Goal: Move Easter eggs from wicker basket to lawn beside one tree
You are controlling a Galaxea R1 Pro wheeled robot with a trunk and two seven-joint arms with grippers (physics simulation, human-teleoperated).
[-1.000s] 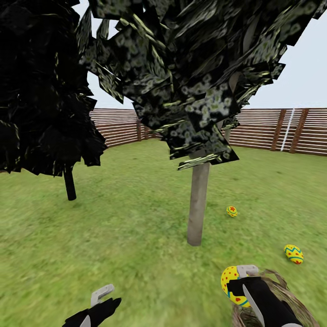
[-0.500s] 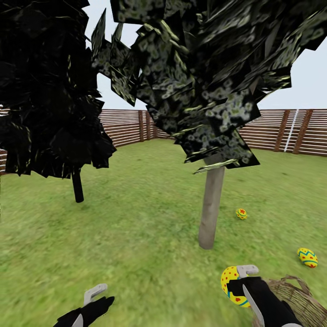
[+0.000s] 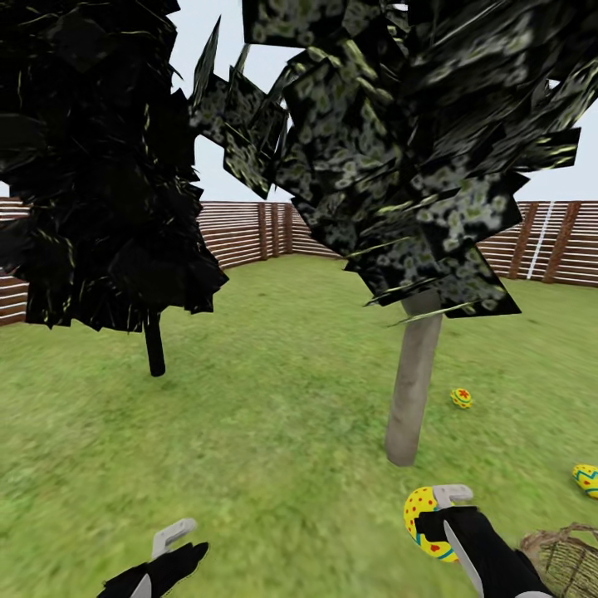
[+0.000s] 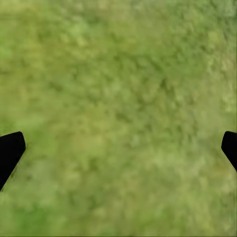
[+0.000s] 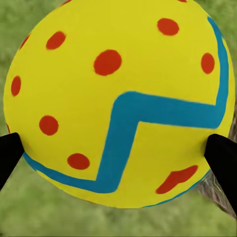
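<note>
Swung left so the tree point(image 3: 413, 378) sits dead ahead of the right claw point(image 3: 435, 517), clamped on an egg point(image 3: 421, 519) — just needs dropping by the trunk, left claw point(image 3: 170, 552) spread, nothing in it.

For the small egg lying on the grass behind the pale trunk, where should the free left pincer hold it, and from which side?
Judging by its pose, come from above. The far egg lies alone on open lawn, right of the pale trunk. Close the left pincer across the egg's rounded middle, fingers on opposite sides; its exact tilt is too small to read.

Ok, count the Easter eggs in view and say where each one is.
3. One egg is held in the right gripper, one egg lies on the lawn just beyond the tree, and one egg lies at the frame's right edge.
</note>
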